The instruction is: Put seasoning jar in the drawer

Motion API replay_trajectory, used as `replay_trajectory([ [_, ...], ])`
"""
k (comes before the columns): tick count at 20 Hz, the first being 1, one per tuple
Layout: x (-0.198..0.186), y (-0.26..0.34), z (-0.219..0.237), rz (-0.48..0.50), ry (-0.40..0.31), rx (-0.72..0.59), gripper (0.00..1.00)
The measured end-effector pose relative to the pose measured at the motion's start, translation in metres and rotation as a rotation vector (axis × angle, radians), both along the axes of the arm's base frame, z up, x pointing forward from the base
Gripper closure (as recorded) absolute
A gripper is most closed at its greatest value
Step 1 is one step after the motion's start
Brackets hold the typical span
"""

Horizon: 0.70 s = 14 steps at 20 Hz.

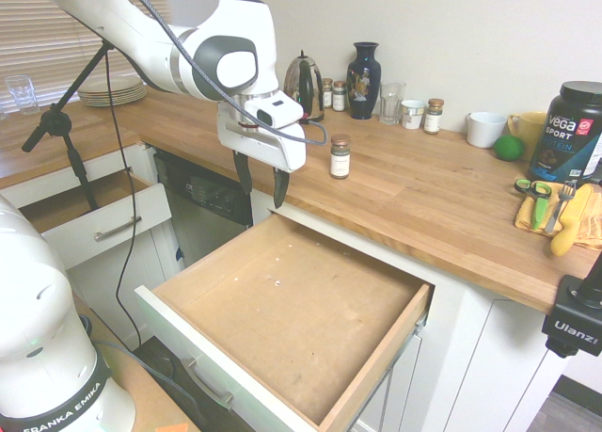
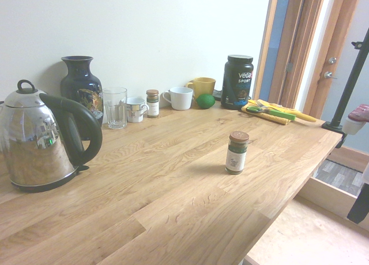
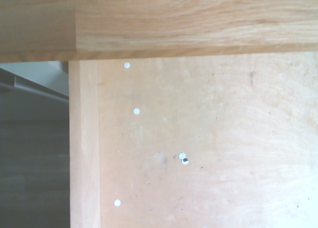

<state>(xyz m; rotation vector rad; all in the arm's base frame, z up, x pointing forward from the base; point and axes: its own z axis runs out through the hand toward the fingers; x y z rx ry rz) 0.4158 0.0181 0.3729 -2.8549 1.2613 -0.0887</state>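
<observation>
likely trouble: the hand, spread and with nothing in it, hangs over the back of the drawer, and the jar stands upright on the worktop, near its edge, at about 2 o'clock from the hand in the first exterior view. a low sideways approach could catch the worktop's edge or tip the jar. readable: "franka emika" on the arm, "vega sport" on the black tub, "ulanzi" on a clamp.
</observation>
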Motion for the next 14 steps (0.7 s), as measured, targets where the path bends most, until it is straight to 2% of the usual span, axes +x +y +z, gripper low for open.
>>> replay_trajectory([
  [3, 0.003, 0.0, 0.0, 0.001, -0.004, 0.005, 0.0],
  [5, 0.019, -0.001, 0.004, 0.0, -0.02, 0.006, 0.0],
  [8, 0.064, -0.003, 0.01, -0.003, -0.034, 0.006, 0.0],
  [14, 0.159, -0.003, 0.012, -0.009, -0.006, 0.006, 0.0],
])
